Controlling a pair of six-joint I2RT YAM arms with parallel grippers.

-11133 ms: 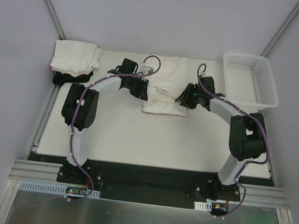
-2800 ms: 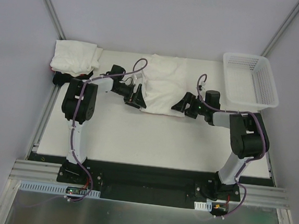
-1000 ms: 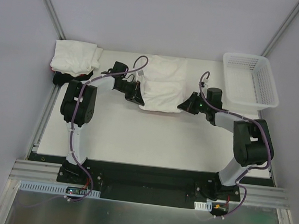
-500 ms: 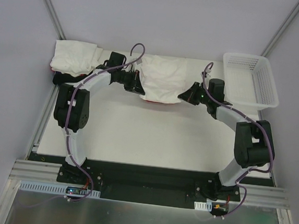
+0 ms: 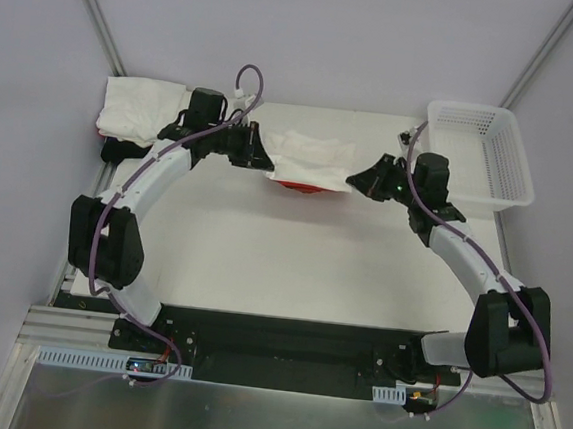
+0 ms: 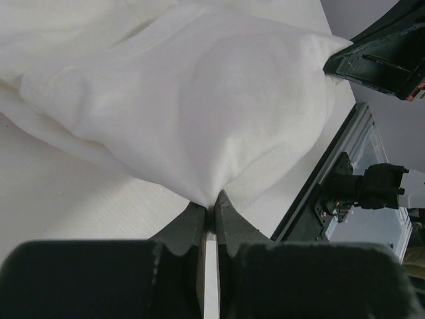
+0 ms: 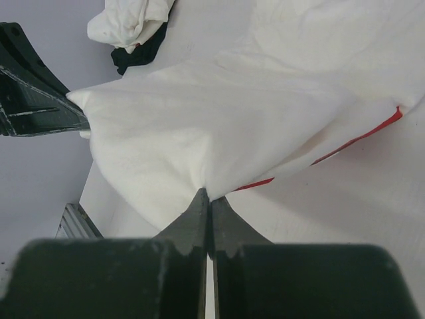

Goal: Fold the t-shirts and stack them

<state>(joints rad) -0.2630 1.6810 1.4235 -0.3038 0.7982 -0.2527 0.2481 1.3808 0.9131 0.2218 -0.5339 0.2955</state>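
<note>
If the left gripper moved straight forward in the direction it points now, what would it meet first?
The left gripper is shut on the white t-shirt, so it would push into that cloth at once. Beyond it, probably the right gripper, which pinches the opposite edge; depth is unclear.

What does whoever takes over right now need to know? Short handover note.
Left gripper: shut on the white shirt, left edge.
Right gripper: shut on its right edge.
The shirt is held between them at far centre, and red cloth shows under it.
Pile of white shirts is in the far left corner, with a black one beneath. Basket is far right.
Done: the pile looks loose, not neat.
Left: probably finish this fold, then stack.
</note>
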